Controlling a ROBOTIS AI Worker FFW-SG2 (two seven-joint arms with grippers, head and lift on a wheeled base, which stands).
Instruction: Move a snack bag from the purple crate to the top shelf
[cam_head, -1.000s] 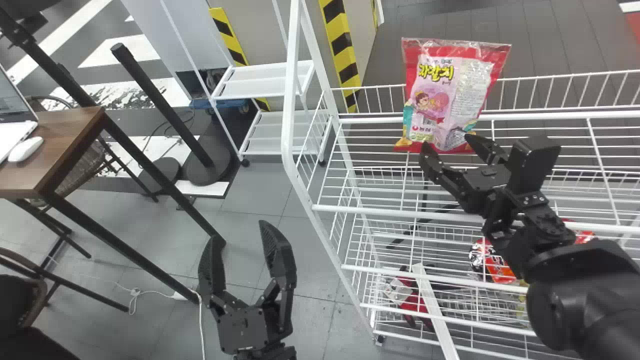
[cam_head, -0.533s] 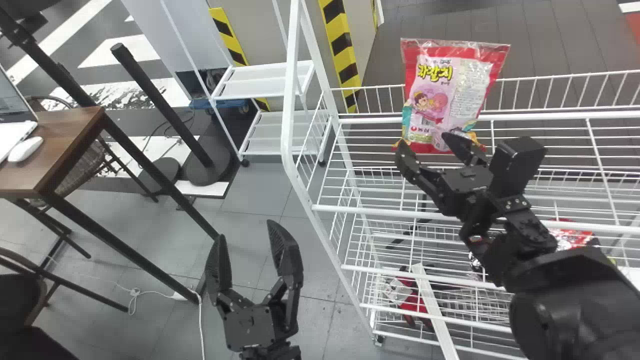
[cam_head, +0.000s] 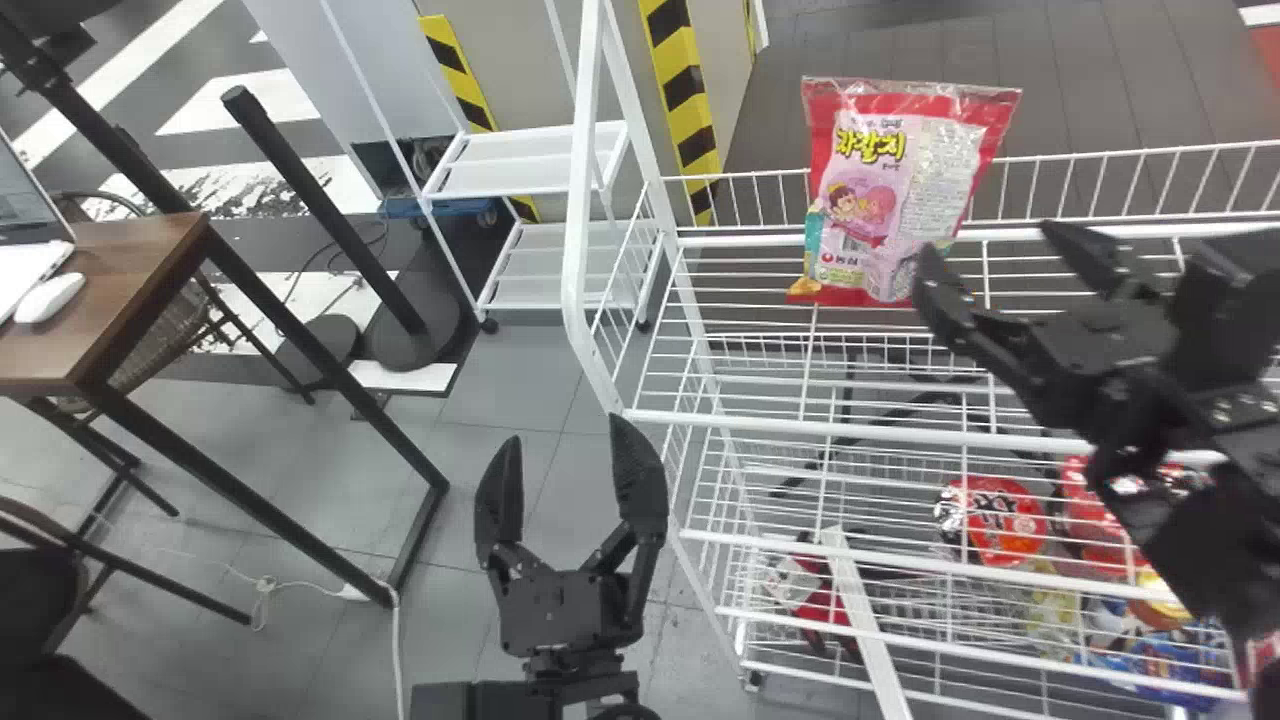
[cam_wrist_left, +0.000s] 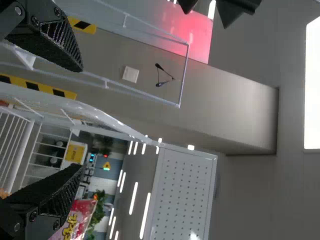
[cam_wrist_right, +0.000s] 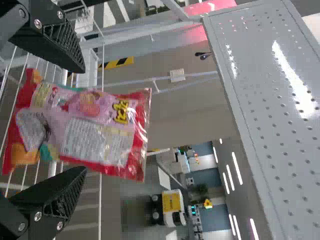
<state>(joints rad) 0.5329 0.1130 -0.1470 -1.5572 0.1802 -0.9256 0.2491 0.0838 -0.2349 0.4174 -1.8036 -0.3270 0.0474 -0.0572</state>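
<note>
Right hand (cam_head: 988, 243) is spread, not gripping snack bag (cam_head: 895, 190). Bag stands on top shelf (cam_head: 740, 422); looks placed, only retreat left.

And that's one red-and-pink plastic snack bag (cam_head: 880, 200), two black two-fingered grippers (cam_head: 564, 430), one white rounded mouse (cam_head: 50, 298) (just the one, folks), one brown wooden tabletop (cam_head: 130, 260).

The red-and-pink snack bag (cam_head: 885, 190) (a little creased) stands upright on the white wire shelf (cam_head: 800, 427).
</note>
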